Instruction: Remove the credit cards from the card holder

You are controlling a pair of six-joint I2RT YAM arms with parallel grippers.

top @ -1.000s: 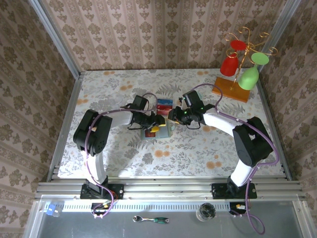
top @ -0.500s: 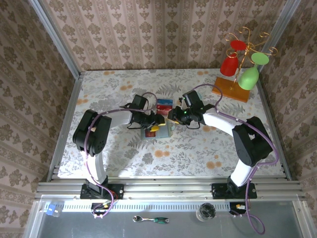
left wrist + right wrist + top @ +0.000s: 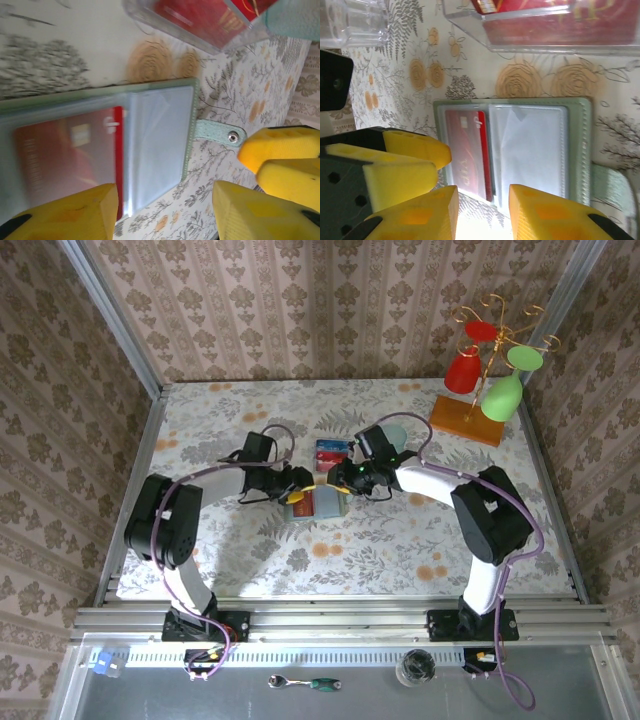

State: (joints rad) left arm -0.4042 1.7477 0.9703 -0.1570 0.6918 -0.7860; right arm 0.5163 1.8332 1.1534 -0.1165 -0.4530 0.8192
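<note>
Card holder [image 3: 318,503]: lies open and flat at the middle of the floral table [image 3: 220,420], between the 2 grippers; its snap strap [image 3: 220,134] sticks out from 1 edge.
Red card [image 3: 469,152]: sits in 1 clear pocket of the card holder.
Left gripper [image 3: 160,210]: jaws partly apart and gripping nothing; 1 yellow finger [image 3: 75,212] overlaps the holder's edge by the red card.
Right gripper [image 3: 480,210]: jaws parted with nothing held, poised over the holder's edge at the empty pocket.
Clear tray [image 3: 332,452]: just beyond the holder, with red and blue cards inside.
Teal cup [image 3: 395,432]: beside the tray.
</note>
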